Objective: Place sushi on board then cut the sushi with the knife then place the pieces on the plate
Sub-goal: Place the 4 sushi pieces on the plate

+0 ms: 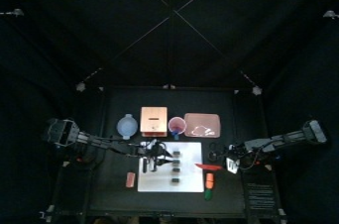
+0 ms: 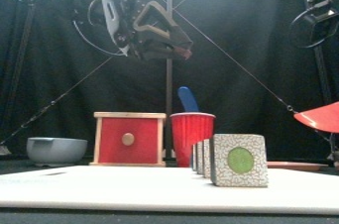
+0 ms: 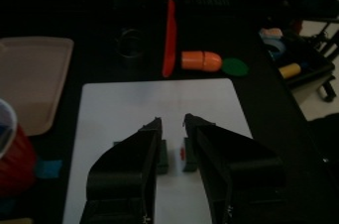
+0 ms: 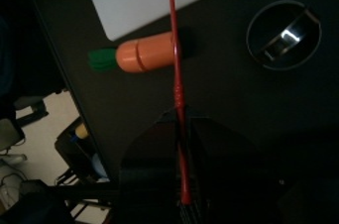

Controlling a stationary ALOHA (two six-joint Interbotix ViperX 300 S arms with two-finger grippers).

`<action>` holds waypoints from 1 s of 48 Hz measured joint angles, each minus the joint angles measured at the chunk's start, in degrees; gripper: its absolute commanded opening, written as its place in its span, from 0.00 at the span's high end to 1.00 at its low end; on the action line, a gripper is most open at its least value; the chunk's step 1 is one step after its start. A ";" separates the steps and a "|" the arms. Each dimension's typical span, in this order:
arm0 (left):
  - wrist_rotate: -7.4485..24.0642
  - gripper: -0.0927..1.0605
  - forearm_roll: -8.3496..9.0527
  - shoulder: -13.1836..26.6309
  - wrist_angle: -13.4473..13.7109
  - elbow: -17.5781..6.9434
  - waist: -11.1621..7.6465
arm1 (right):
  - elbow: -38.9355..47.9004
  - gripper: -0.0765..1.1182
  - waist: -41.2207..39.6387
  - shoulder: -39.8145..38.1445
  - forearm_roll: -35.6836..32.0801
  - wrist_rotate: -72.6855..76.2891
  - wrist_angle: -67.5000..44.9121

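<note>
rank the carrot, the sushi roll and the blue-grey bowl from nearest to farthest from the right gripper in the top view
From the right gripper, which holds the red knife:
1. Toy carrot: just off the white board's right edge, beside the gripper.
2. Sushi roll: on the board, mid-table.
3. Blue-grey bowl: back left, clearly farthest.

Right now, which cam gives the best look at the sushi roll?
Front view: the sushi roll stands near and large on the white board, slices and green-centred end face clear. Top view shows only small dark blocks. Left wrist view glimpses bits between its jaws. Right wrist view misses it.
</note>
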 measured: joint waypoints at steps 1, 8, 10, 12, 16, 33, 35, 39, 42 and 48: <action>0.00 0.33 0.00 0.00 -0.53 0.18 0.35 | 0.18 0.63 -0.26 0.09 0.00 0.00 0.35; 0.09 0.33 0.26 -0.18 -3.52 1.41 2.11 | 1.85 0.58 -2.29 -0.09 0.44 0.00 1.32; 0.09 0.33 0.53 -0.35 -3.96 1.58 2.46 | 2.37 0.55 -3.16 -0.09 0.88 -0.09 1.41; 0.09 0.33 0.88 -0.62 -4.48 1.76 2.90 | 2.81 0.52 -3.87 -0.09 1.23 -0.35 1.49; 0.09 0.33 1.58 -1.41 -5.54 2.11 3.78 | 3.25 0.46 -4.92 -0.26 1.49 -0.44 1.58; 0.09 0.34 2.02 -2.81 -10.46 4.75 6.68 | 2.64 0.33 -5.36 -1.67 0.53 -0.35 3.16; 0.00 0.34 2.11 -2.81 -11.43 4.92 6.86 | 2.02 0.33 -5.45 -2.02 -0.26 -0.62 3.52; 0.09 0.34 2.20 -2.81 -12.83 5.36 7.38 | 0.09 0.33 -5.80 -2.64 -3.96 -0.62 2.90; 0.09 0.34 2.20 -2.99 -13.36 5.89 7.82 | -1.14 0.33 -5.98 -2.55 -7.82 -0.26 0.79; 0.09 0.34 2.20 -3.69 -13.62 7.38 8.35 | -2.02 0.33 -6.15 -1.32 -15.64 -0.18 -5.98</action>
